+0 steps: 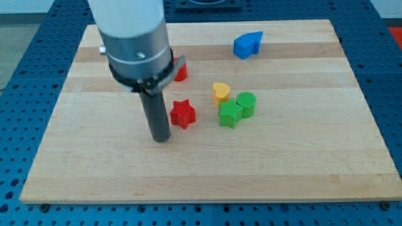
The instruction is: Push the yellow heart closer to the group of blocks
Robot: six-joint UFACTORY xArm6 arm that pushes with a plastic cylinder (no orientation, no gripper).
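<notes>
The yellow heart (220,91) lies near the board's middle, touching or almost touching the green star (230,113) and close to the green cylinder (246,104) at its lower right. A red star (183,113) lies to the heart's lower left. My tip (162,139) rests on the board just left of and slightly below the red star, well left of the heart. A second red block (180,72) is partly hidden behind the arm, so its shape is unclear.
A blue block (247,44) sits near the view's top, right of centre. The wooden board (314,157) lies on a blue perforated table (389,81). The arm's thick grey body (135,37) covers the upper left of the board.
</notes>
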